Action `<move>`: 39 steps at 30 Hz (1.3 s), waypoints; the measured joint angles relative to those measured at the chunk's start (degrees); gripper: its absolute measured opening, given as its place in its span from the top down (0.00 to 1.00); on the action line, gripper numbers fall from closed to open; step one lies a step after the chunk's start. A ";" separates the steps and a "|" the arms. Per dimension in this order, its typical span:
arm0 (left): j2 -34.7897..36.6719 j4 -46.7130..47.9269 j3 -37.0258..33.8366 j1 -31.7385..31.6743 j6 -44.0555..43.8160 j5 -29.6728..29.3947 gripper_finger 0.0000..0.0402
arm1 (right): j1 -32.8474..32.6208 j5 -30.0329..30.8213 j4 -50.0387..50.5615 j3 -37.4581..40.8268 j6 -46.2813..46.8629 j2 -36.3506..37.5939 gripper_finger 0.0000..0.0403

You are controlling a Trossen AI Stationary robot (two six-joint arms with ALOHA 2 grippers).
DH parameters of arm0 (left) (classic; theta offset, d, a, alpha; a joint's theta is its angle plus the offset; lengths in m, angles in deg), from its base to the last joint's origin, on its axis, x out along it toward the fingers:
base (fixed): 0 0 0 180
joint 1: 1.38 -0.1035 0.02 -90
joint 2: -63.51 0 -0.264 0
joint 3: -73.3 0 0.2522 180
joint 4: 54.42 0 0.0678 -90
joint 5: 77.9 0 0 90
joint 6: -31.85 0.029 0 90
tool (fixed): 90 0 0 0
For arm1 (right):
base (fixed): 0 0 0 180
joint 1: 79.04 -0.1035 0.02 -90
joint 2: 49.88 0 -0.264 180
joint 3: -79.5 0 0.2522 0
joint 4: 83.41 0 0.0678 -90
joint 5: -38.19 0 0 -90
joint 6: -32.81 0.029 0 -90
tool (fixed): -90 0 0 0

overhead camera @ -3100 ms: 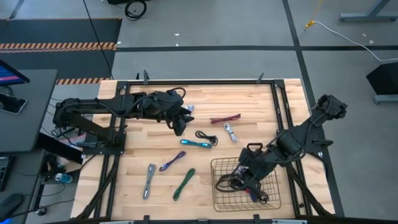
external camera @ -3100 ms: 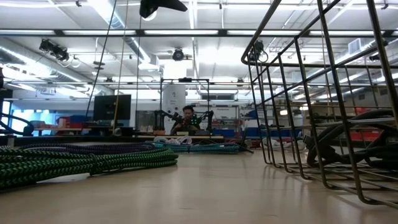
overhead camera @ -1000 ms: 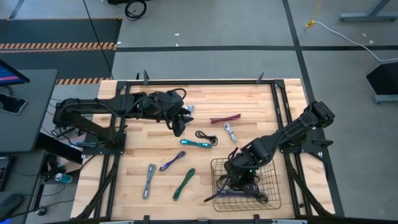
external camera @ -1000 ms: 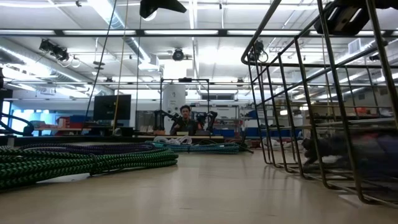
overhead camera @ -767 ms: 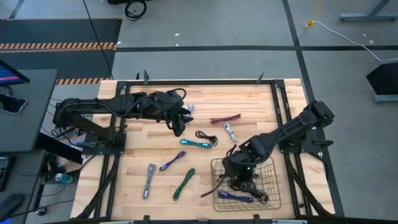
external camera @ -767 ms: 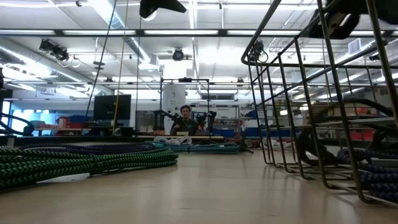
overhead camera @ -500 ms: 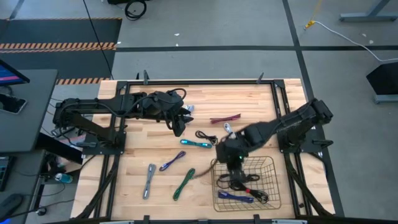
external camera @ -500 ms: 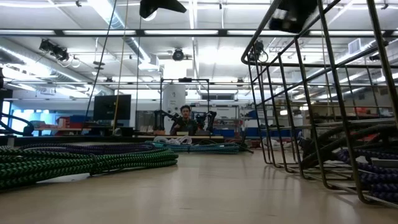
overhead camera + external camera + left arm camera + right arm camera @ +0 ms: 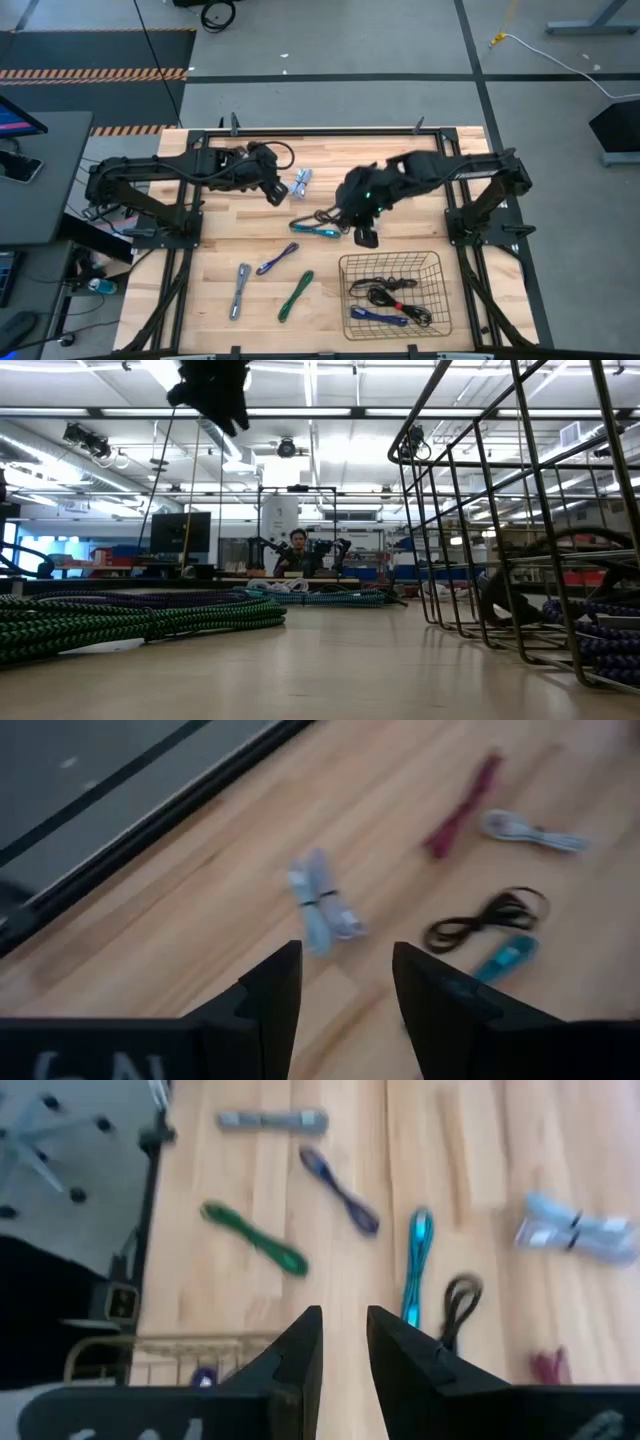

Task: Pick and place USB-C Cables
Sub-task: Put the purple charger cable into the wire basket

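The high camera looked straight down from well above, taking in the whole counter [image 9: 400, 170] and both arms, while the low camera sat at counter height, facing level across the wood into the room, close beside the wire basket [image 9: 520, 510]. Each wrist camera looked forward and down past its own claw; both shared the teal cable [image 9: 505, 958] [image 9: 417, 1265].

Open wood ahead of both pincers; cables scattered.
Right gripper [image 9: 366, 238] hangs just beside the teal cable [image 9: 316, 231] and black cable [image 9: 333, 219], with the basket [image 9: 348, 262] near behind it. Left gripper [image 9: 277, 195] has the silver-white cable [image 9: 301, 183] just ahead.
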 joint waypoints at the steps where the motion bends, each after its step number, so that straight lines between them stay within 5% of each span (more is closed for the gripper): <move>1: -0.21 0.72 0.00 -0.36 -0.41 -0.43 0.59 | 0.44 0.00 -0.01 -1.34 -0.85 0.02 0.78; 8: -5.17 3.44 0.00 -0.37 -3.40 5.05 0.59 | 2.95 0.08 0.38 -10.10 -5.86 0.02 0.78; 26: -23.00 5.20 0.00 15.55 -15.37 24.57 0.59 | 7.32 -0.19 1.98 -20.77 -18.06 0.36 0.78; 39: -25.72 1.74 0.04 23.85 -20.86 25.30 0.58 | 8.68 -0.25 4.00 -20.80 -20.66 1.39 0.78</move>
